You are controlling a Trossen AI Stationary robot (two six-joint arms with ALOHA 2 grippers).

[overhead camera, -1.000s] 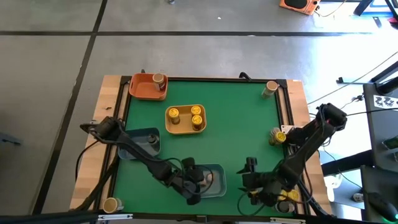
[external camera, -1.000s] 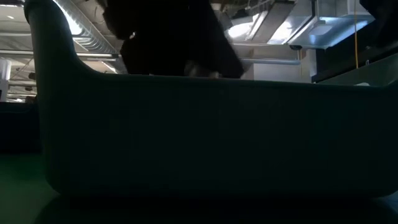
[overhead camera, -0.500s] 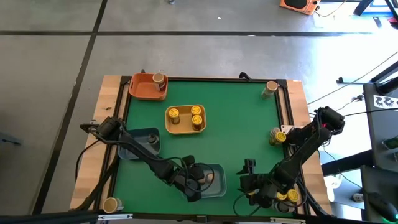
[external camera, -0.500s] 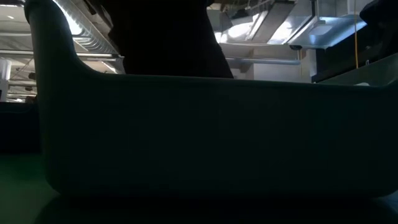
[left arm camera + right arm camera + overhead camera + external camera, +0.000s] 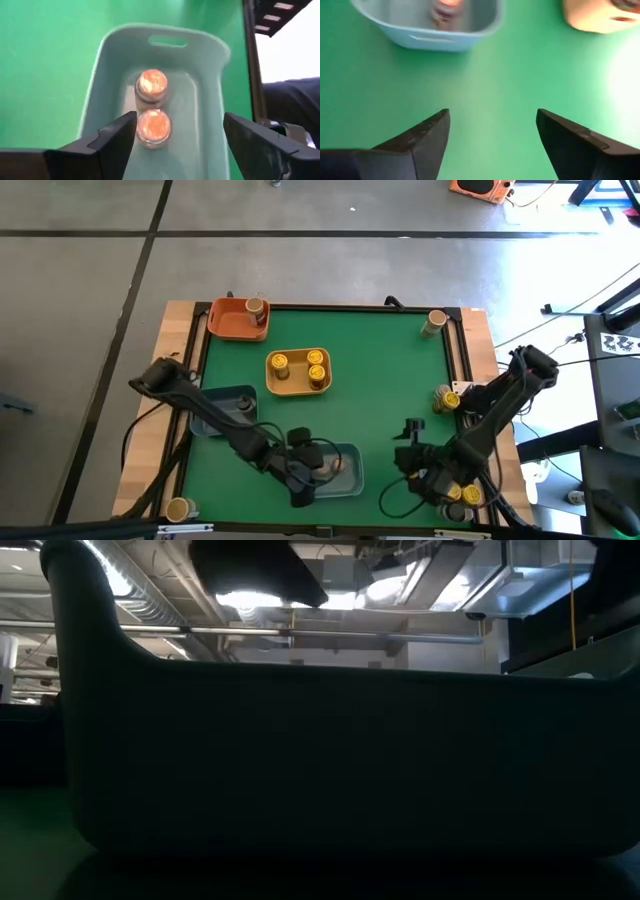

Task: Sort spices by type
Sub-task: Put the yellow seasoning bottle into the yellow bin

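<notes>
Hovering over the near blue tray (image 5: 345,470), the left pincer (image 5: 180,135) stands spread, nothing between its fingers. The left wrist view shows what's inside: two tan-lidded jars (image 5: 152,115) touching, one behind the other, approx mid-tray. From the high view that tray's contents are mostly hidden under the arm.

Right pincer (image 5: 490,135) also spread & empty, above bare green worktop (image 5: 380,390) near the front edge, right of the near blue tray. Its wrist view catches that same blue tray (image 5: 425,25) w/ a jar in it, blurred.

High view alone gives the rest: yellow tray (image 5: 298,372) w/ three yellow-lidded jars, orange tray (image 5: 232,320) w/ one jar at back left, far blue tray (image 5: 228,408) w/ a dark-lidded jar at left. Loose jars: back right corner (image 5: 434,323), right edge (image 5: 445,398), front left corner (image 5: 178,509), front right by the right arm (image 5: 462,495).

Low view: just a dark tray wall (image 5: 330,760) filling it, ceiling beyond.
</notes>
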